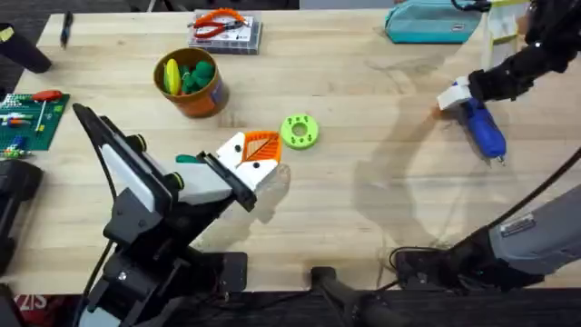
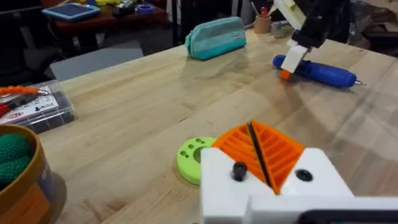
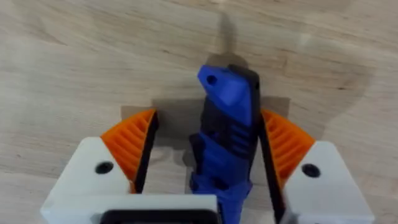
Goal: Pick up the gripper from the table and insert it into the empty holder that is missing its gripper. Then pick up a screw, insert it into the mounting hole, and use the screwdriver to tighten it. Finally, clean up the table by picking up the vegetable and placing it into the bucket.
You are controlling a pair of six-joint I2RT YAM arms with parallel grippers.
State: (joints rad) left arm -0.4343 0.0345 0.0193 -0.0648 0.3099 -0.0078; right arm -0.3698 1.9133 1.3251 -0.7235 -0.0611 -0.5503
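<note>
The blue-handled screwdriver [image 1: 482,129] lies on the table [image 1: 363,209] at the far right, its thin tip toward the front. My right gripper [image 1: 454,94] is down over its handle end. In the right wrist view the handle [image 3: 227,124] sits between the orange pads [image 3: 134,146], with a gap on one side, so the jaws are open around it. My left gripper [image 1: 256,156] hovers mid-table beside the lime-green ring [image 1: 299,131], pads [image 2: 261,149] pressed together on nothing. The yellow-orange bucket [image 1: 207,98] holds green and yellow vegetables [image 1: 186,74]. The loose gripper, holder and screw are out of view.
A teal zip pouch [image 1: 431,23] lies at the back right. A clear parts box with orange pliers [image 1: 225,32] sits at the back centre. A green circuit board [image 1: 27,116] rests at the left edge. Bare wood stretches between the two grippers.
</note>
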